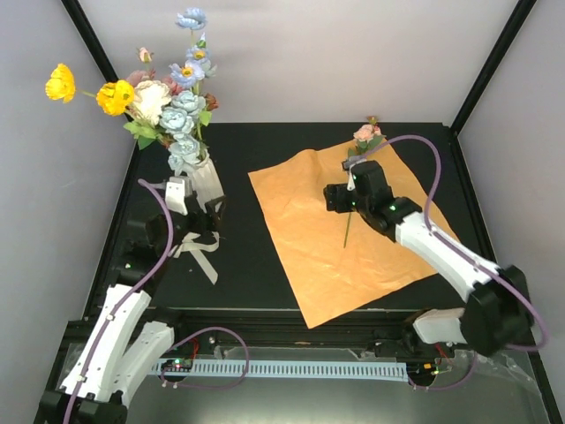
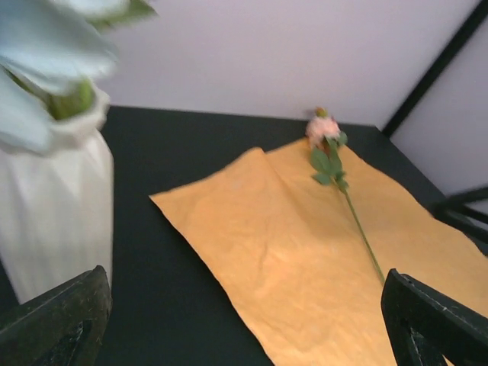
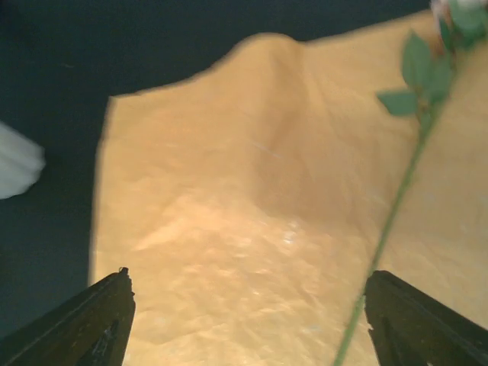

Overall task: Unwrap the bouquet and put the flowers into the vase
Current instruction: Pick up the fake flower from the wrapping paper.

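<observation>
The ribbed off-white vase (image 1: 205,181) (image 2: 53,206) stands at the back left. It holds several flowers (image 1: 172,106) in yellow, cream, pink and pale blue. The unwrapped orange paper (image 1: 318,256) (image 2: 290,252) (image 3: 229,198) lies flat on the table. One pink flower (image 1: 366,134) (image 2: 322,128) lies on it, its green stem (image 3: 396,206) running toward the near side. My left gripper (image 1: 212,210) (image 2: 244,335) is open and empty just beside the vase. My right gripper (image 1: 346,187) (image 3: 248,320) hangs open over the paper, the stem just inside its right finger, not pinched.
A cream ribbon (image 1: 199,256) lies on the black table by the left arm. Grey walls and black frame posts close in the back and sides. The vase's blooms overhang the back left corner.
</observation>
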You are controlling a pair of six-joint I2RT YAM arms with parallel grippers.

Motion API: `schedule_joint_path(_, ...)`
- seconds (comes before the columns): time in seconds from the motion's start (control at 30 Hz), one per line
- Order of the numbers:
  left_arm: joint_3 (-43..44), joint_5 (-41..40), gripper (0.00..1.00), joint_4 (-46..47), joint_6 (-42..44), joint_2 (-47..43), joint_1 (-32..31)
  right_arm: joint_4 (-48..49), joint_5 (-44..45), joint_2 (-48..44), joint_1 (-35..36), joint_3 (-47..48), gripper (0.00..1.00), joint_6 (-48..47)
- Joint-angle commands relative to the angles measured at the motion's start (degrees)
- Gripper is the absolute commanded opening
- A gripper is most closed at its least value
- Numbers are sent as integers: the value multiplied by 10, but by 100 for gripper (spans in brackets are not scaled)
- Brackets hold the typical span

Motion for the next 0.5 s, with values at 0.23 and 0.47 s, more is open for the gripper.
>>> schedule_joint_path(0.23, -45, -28, 99, -25, 45, -30, -42, 12, -35, 230, -132, 105, 40, 32)
schedule_joint_path(0.47, -69, -20, 99, 0, 35, -36, -45, 3, -34, 333, -165, 169, 34, 43)
